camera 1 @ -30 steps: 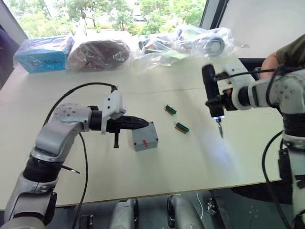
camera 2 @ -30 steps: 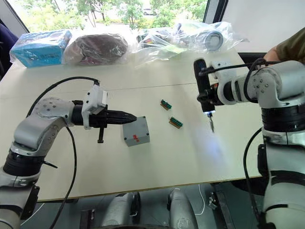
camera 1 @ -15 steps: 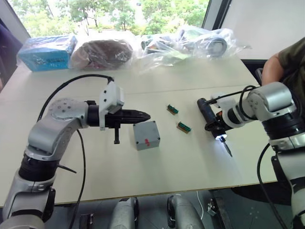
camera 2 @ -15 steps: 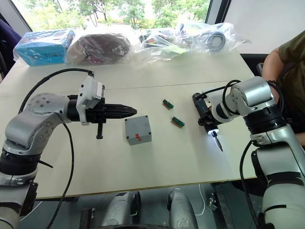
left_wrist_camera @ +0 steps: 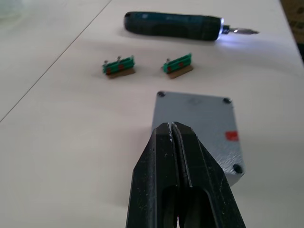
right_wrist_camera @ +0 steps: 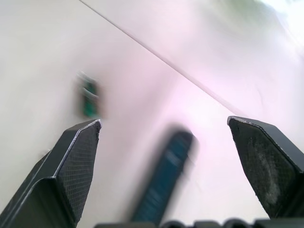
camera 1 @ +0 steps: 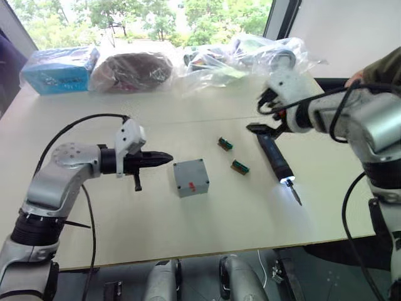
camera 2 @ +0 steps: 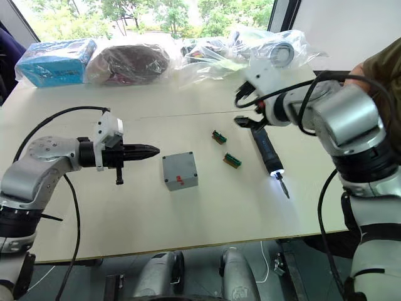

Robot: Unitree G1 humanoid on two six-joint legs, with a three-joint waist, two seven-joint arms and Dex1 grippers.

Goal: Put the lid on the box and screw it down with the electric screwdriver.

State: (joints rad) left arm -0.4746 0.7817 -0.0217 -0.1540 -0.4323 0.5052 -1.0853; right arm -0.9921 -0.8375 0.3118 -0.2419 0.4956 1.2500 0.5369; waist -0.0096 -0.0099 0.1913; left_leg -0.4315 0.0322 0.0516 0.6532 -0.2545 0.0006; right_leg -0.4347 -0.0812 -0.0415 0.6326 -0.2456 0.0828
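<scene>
- Your left gripper hangs over the pale tabletop with its two black fingers pressed together and nothing between them, pointing right toward the small square grey cast-metal box, which sits just beyond the fingertips and apart from them.
- You see one box, and its flat grey lid with the small red mark already lies on top of it; dark spots show at the corners, but you cannot tell whether screws are seated there.
- Right of the box lie two small green-and-red parts, side by side and clear of it.
- Further right, the one slim dark blue-black pen-shaped electric screwdriver lies flat on the tabletop, its long axis running from the far end near your right gripper down toward you, metal bit nearest you, a light glowing at its tip.
- Your right gripper hovers with fingers spread wide and empty at the screwdriver's rear end.
- The right arm is far the nearer to the tool, so any pick-up falls to it.
</scene>
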